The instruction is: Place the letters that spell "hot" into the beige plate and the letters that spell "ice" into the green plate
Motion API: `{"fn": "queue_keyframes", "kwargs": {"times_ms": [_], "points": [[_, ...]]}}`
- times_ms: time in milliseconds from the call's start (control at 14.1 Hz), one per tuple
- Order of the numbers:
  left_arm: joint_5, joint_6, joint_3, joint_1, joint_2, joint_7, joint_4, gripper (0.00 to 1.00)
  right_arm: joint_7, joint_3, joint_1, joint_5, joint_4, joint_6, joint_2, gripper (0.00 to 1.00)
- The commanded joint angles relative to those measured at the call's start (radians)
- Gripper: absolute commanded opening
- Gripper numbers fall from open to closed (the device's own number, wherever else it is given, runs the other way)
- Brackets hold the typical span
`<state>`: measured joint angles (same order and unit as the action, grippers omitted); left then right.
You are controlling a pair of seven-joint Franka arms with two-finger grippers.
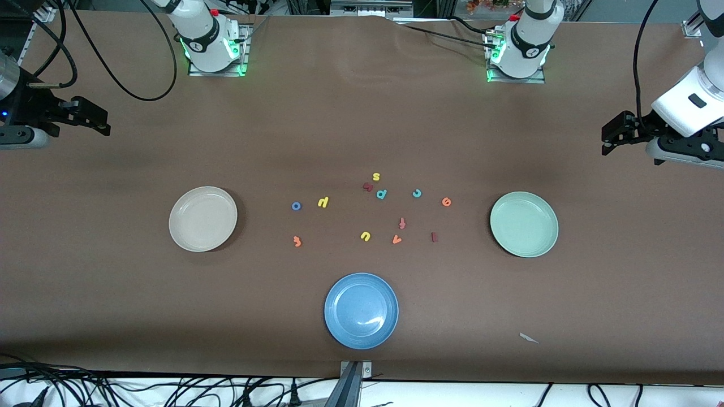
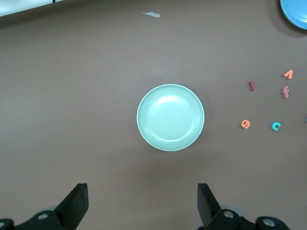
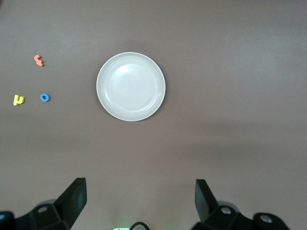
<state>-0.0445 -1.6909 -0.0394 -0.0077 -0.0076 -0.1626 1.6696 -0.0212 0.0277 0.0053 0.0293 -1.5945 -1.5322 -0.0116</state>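
The beige plate (image 1: 203, 218) (image 3: 131, 86) lies toward the right arm's end, the green plate (image 1: 524, 224) (image 2: 170, 117) toward the left arm's end. Both are bare. Between them on the table lie the blue o (image 1: 296, 206) (image 3: 44, 97), yellow h (image 1: 323, 202) (image 3: 18, 99), orange t (image 1: 297, 241) (image 3: 39, 60), teal c (image 1: 417, 193) (image 2: 276, 126), orange e (image 1: 446, 202) (image 2: 245, 124) and dark red i (image 1: 434, 237) (image 2: 252, 86). My right gripper (image 1: 104, 123) (image 3: 140, 201) hangs open high over its end of the table. My left gripper (image 1: 608, 141) (image 2: 142, 203) hangs open over the other end.
A blue plate (image 1: 361, 310) lies nearer the front camera than the letters. Other letters sit among them: yellow s (image 1: 376, 176), dark red bent letter (image 1: 367, 186), teal p (image 1: 382, 194), red f (image 1: 402, 223), yellow u (image 1: 365, 236), orange v (image 1: 396, 239). A white scrap (image 1: 528, 337) lies near the front edge.
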Motion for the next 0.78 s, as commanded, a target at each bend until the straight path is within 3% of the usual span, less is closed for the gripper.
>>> {"fn": "queue_keyframes", "kwargs": {"times_ms": [0, 707], "points": [[0.012, 0.029, 0.000, 0.002, -0.006, -0.003, 0.001, 1.00, -0.003, -0.003, -0.002, -0.017, 0.027, 0.010, -0.013, 1.00], [-0.018, 0.033, 0.001, 0.002, 0.001, -0.003, -0.001, 1.00, -0.002, -0.002, 0.001, -0.019, 0.028, 0.007, -0.013, 1.00]]}}
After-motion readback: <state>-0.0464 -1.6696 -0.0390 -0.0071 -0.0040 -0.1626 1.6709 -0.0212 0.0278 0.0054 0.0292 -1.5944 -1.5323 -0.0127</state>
